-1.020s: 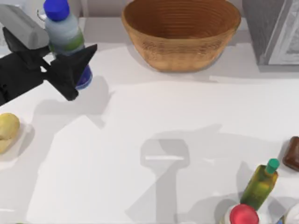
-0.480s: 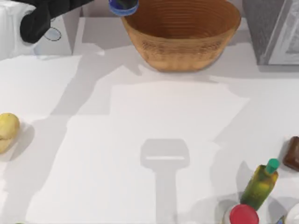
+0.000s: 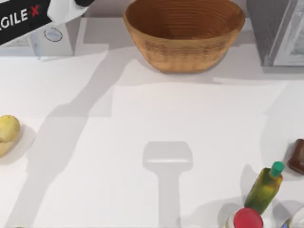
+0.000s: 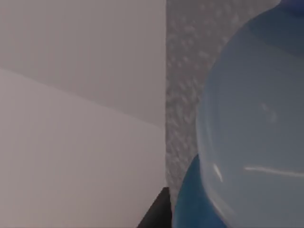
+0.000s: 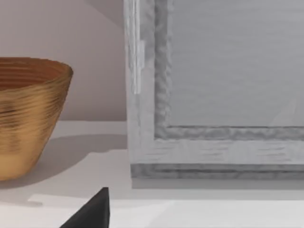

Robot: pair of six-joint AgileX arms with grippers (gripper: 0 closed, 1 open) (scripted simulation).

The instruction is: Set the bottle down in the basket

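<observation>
Top view: left arm (image 3: 28,16) high at eleven o'clock, basket (image 3: 184,33) at twelve on the worktop, empty. Left wrist view: bottle (image 4: 251,123) close against the lens (fingers presumably clamping it, grip itself unseen). Best carried rightward over the rim, lowered upright, released late.

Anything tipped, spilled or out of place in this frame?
Nothing stands out. The basket sits upright and holds nothing, the slim green-capped bottle stands upright at the table's right, and the bottle shows close in the left wrist view.
</observation>
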